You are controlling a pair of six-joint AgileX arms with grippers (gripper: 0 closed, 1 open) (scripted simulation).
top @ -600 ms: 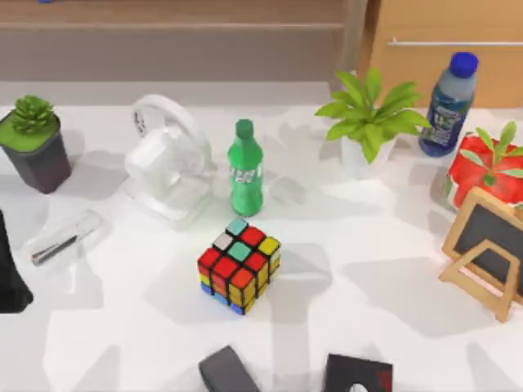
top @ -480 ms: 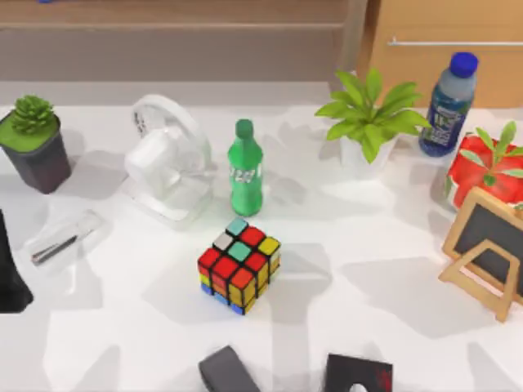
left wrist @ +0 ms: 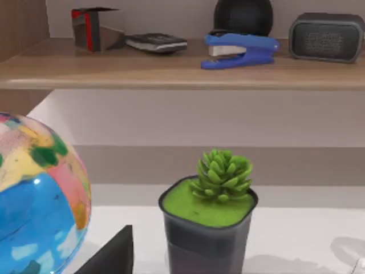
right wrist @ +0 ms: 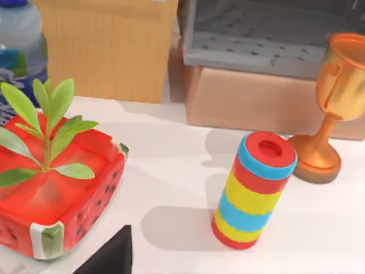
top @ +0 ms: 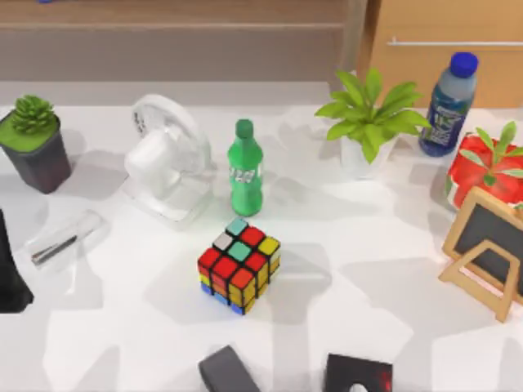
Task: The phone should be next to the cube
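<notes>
rendered sim, dressed like a home or office room. white table (top: 384, 327) loaded with household odds: small white desk fan (top: 167, 159), green soda bottle (top: 244, 169), two potted plants (top: 368, 114), succulent in a dark pot (left wrist: 208, 220), water bottle (top: 448, 102), little easel chalkboard (top: 486, 249). wooden shelf (left wrist: 171, 65) behind it carries a blue stapler (left wrist: 239, 50), a speaker (left wrist: 326, 37) and a globe (left wrist: 34, 197) nearby. wooden cabinet (right wrist: 105, 48), gold trophy (right wrist: 336, 108) and striped can (right wrist: 254, 188) off to the right.
</notes>
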